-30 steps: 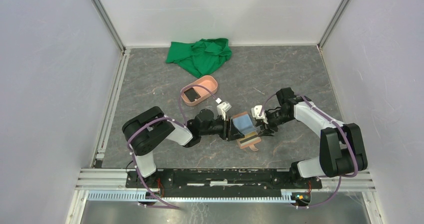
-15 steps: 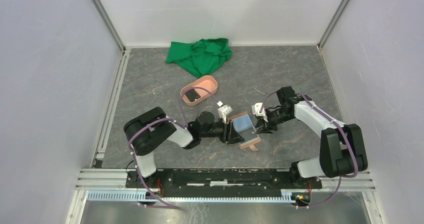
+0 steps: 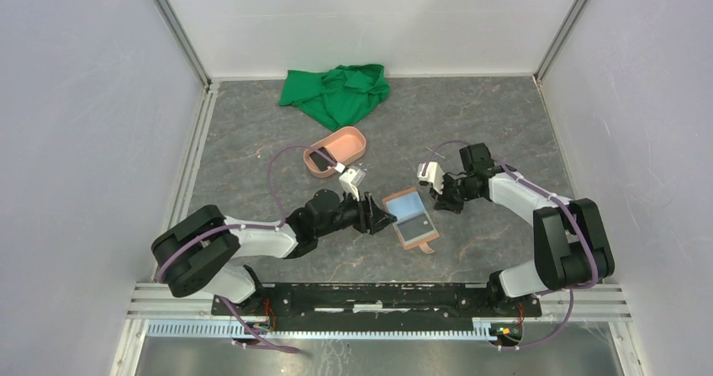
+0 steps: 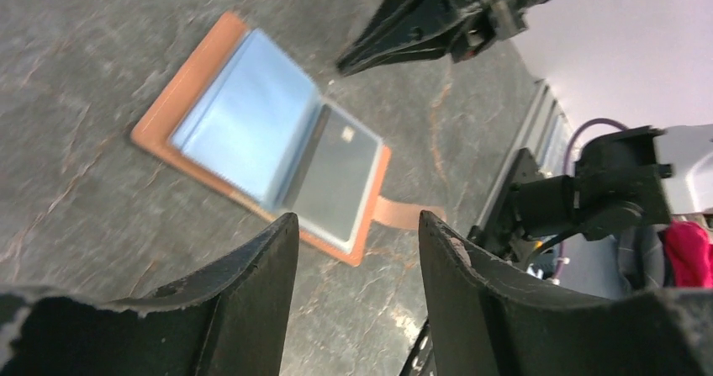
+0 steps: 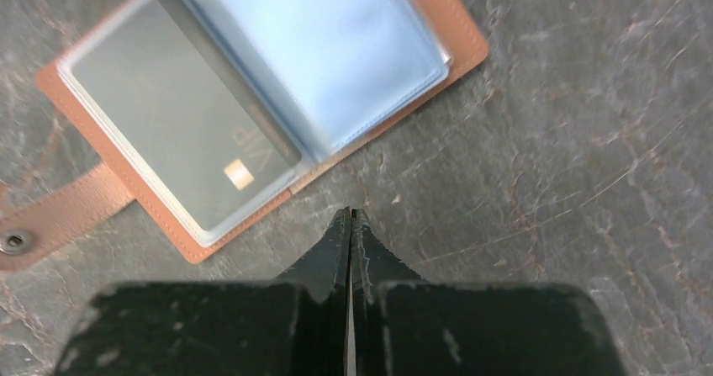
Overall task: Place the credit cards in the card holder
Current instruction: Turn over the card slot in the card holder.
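Wallet (image 3: 411,218) is lying open mid-worktop, holding a grey card (image 5: 181,111); a black card (image 3: 321,156) is sitting in the tray (image 3: 355,139). My left gripper (image 4: 353,229) is standing open, right gripper (image 5: 351,218) closed, both empty.

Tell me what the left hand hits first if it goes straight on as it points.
Probably the open card holder, lying flat just ahead of the left hand; how high the hand rides is unclear.

The card holder (image 5: 261,107) is probably stitched tan leather with glossy clear plastic sleeves; the desk (image 5: 572,182) is matt, grey and stone-veined.
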{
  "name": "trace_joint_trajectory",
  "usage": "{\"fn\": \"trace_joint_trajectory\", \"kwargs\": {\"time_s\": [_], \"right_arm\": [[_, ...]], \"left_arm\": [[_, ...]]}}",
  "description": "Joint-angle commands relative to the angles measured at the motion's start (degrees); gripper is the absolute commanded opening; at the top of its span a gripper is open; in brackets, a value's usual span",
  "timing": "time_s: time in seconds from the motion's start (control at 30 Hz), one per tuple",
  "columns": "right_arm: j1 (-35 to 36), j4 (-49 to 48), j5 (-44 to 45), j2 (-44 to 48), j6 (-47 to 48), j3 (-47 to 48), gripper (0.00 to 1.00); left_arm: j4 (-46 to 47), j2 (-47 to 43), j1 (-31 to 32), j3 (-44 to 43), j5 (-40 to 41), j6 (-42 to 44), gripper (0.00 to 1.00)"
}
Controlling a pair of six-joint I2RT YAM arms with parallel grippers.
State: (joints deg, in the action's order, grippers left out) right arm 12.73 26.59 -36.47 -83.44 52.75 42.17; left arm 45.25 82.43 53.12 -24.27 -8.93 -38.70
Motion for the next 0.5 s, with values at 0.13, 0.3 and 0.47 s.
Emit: {"fn": "trace_joint_trajectory", "kwargs": {"time_s": [0.13, 0.3, 0.47], "right_arm": [[2.8, 4.0, 2.1, -1.3, 7.2, -1.5, 0.00], [6.8, 8.7, -0.5, -3.4, 12.1, -0.8, 0.00], [9.5, 10.6, -5.6, -3.3, 13.9, -0.9, 0.00]], "left_arm": [[-4.7, 2.5, 0.1, 0.1, 4.8, -5.7, 0.62], [-2.8, 5.8, 0.1, -0.6, 4.7, -8.3, 0.63], [-1.3, 9.2, 0.0, -0.6, 5.2, -10.3, 0.64]]}}
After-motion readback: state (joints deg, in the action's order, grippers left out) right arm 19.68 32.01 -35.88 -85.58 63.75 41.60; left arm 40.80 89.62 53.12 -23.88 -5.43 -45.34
